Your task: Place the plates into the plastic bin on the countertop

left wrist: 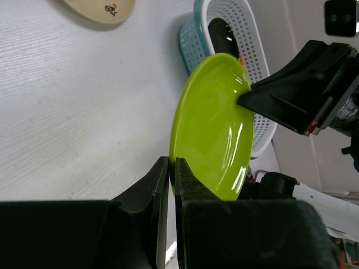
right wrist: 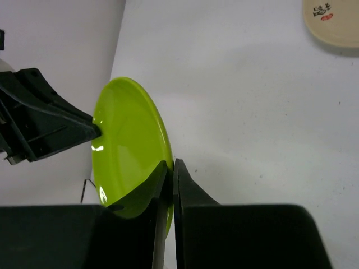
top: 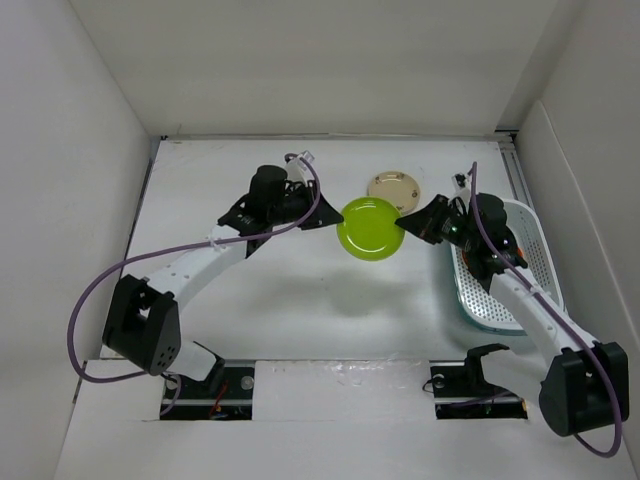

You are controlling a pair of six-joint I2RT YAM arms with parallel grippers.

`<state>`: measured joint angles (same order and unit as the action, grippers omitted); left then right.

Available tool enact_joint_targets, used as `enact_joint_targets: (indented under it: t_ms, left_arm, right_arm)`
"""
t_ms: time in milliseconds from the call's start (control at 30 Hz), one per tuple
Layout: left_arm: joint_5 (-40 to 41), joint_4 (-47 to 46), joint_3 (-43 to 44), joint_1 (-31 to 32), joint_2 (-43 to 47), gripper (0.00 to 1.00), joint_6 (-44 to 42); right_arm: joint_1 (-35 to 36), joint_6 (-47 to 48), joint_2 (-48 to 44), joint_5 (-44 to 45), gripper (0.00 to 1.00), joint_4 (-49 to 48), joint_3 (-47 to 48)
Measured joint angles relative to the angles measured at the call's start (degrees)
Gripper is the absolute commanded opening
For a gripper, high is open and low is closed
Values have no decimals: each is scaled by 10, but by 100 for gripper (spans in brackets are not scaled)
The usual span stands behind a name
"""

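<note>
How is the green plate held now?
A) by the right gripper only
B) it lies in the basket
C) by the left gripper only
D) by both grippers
D: the left gripper and the right gripper each pinch an edge of the green plate.

The raised plate (top: 370, 228) hangs over the middle of the table (top: 260, 300). The left end effector (top: 337, 215) pinches its 9 o'clock rim, and the right end effector (top: 404, 227) its 3 o'clock rim. A second plate (top: 393, 190) lies on the table just behind, toward 1 o'clock. The bin (top: 543, 250) sits at the table's 3 o'clock edge.
</note>
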<state>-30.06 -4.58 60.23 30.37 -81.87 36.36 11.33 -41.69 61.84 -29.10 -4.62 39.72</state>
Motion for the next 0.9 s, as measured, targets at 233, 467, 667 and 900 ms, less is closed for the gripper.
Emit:
enact_joint_targets:
  t_ms: [233, 467, 667, 900]
  left_arm:
    - [-17, -35, -5, -2, 0, 81, 13]
    - [91, 19, 8, 0, 2, 100, 23]
    - [158, 55, 10, -1, 28, 100, 16]
    - [168, 58, 11, -1, 32, 100, 8]
  right_arm:
    - [-1, -8, -15, 11, 0, 1, -1]
    - [-105, -58, -86, 127, 0, 97, -2]
    - [-313, -91, -170, 243, 0, 194, -28]
    - [-363, -97, -175, 317, 0, 243, -55]
